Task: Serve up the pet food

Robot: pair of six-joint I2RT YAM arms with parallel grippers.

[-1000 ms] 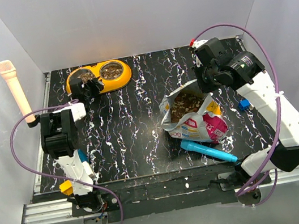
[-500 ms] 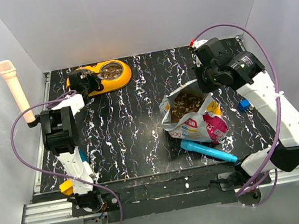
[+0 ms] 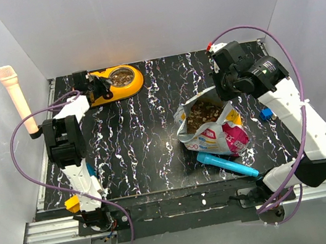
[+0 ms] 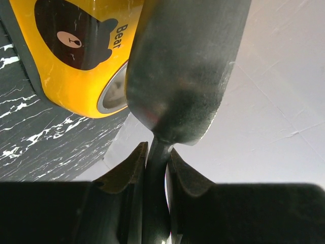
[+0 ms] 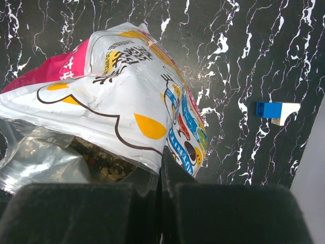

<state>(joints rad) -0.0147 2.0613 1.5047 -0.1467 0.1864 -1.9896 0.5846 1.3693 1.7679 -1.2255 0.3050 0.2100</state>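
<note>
Left pincer (image 4: pixel 156 155) is clamped on the handle of the grey scoop (image 4: pixel 183 66), and we see it held at the left end of the orange double bowl (image 3: pixel 136 84). Right pincer (image 5: pixel 161 160) has its fingers squeezed together on the rim of the open pouch (image 5: pixel 127 96) mid-tabletop (image 3: pixel 142 144). Kibble (image 3: pixel 203 114) sits heaped inside that pouch, and we spot more in the bowl's right cup (image 3: pixel 122 77).
</note>
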